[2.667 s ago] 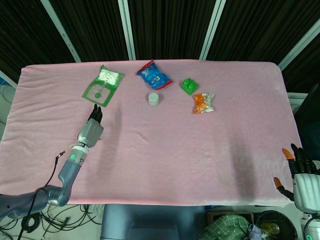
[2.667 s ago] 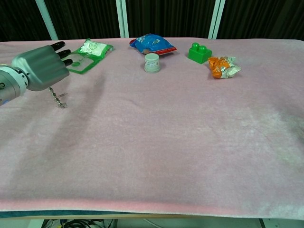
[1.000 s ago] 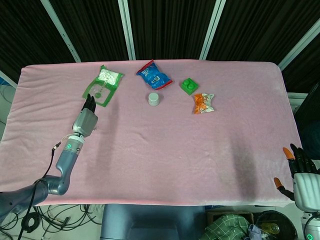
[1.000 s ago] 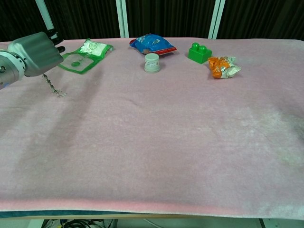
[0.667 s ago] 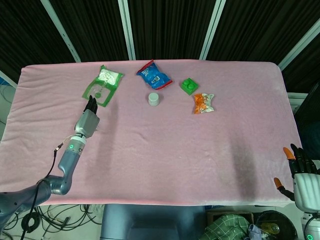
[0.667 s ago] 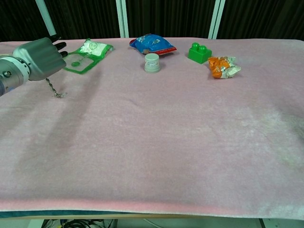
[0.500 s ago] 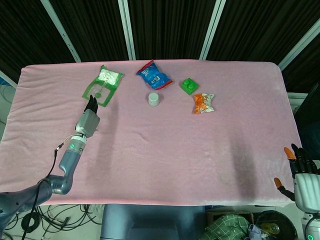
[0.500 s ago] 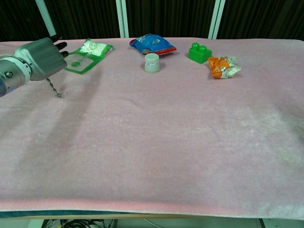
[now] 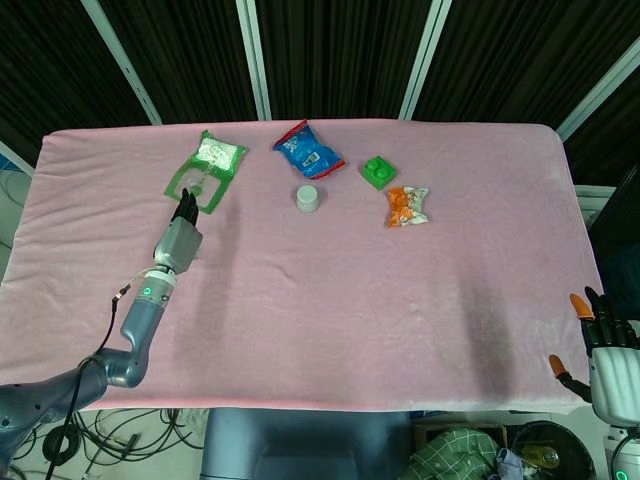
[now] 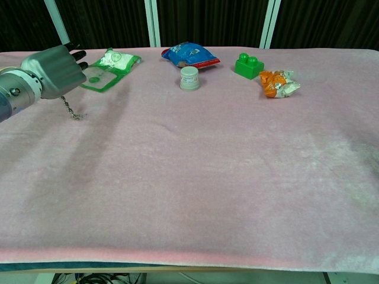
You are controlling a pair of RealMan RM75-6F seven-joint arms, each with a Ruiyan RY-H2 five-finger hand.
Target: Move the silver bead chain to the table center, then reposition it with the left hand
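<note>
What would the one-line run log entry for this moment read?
left hand: holds silver bead chain, dangling, far left of table | right hand: idle off near right edge, fingers apart | chain at center: not yet

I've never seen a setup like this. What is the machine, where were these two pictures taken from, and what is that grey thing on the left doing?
It is a two-armed robot at a table with a pink cloth. One picture looks down from its head, the other forward from its chest. The grey thing is its left robot hand, holding a silver bead chain that dangles to the cloth. The right robot hand waits open at the table's near edge. At the far side lie a green packet, blue bag, white jar, green block and orange wrapper.
</note>
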